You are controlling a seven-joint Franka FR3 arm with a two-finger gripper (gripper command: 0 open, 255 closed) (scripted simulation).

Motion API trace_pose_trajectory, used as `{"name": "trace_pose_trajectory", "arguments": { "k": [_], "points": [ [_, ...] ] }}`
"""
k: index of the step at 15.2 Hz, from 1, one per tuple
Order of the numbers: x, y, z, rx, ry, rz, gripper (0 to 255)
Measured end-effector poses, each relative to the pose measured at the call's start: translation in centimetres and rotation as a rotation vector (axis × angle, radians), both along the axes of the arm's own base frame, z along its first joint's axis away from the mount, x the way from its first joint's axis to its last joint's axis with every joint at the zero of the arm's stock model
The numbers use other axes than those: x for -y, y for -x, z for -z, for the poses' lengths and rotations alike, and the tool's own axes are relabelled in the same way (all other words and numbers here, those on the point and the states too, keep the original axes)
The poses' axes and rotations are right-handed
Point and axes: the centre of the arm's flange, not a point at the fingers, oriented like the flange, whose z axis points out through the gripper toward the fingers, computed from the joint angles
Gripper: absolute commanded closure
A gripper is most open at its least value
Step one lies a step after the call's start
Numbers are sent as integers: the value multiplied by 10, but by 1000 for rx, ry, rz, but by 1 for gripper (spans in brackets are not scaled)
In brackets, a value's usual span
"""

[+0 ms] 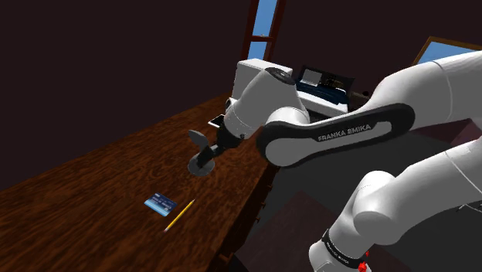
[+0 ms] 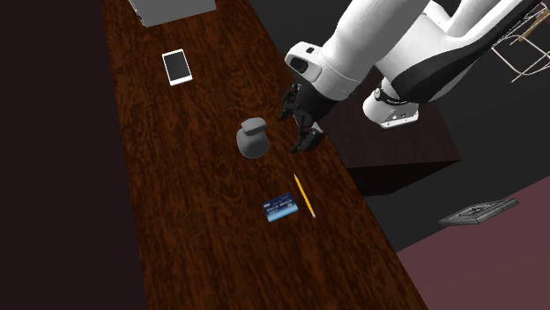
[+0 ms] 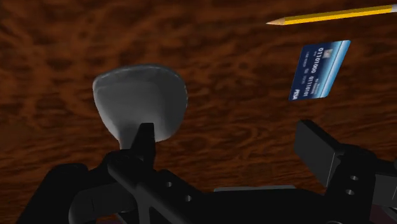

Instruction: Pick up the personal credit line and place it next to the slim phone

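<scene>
Gripper (image 2: 306, 132) fingers apart, empty, over the table (image 2: 176, 229) edge. Second exterior view: blue card (image 2: 282, 208) at its 7 o'clock, just beside pencil (image 2: 304, 195); bare wood at card's 9 o'clock.

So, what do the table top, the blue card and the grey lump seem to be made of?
The table top looks like dark wood with a slight polish: swirling brown grain shows. The blue card is probably glossy plastic: thin, flat, with printed numbers. The grey lump is hard to tell: a plain, smooth, matte grey surface without texture, perhaps stone or ceramic.
</scene>
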Motion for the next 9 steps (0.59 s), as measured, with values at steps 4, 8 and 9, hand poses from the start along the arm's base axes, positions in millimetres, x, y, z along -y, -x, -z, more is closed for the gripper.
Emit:
{"name": "trace_pose_trajectory", "arguments": {
  "k": [4, 8, 9],
  "points": [
    [-43, -7, 28, 45, 2, -35, 0],
    [-89, -10, 57, 89, 4, -70, 0],
    [-100, -11, 64, 96, 1, -76, 0]
  ]
}}
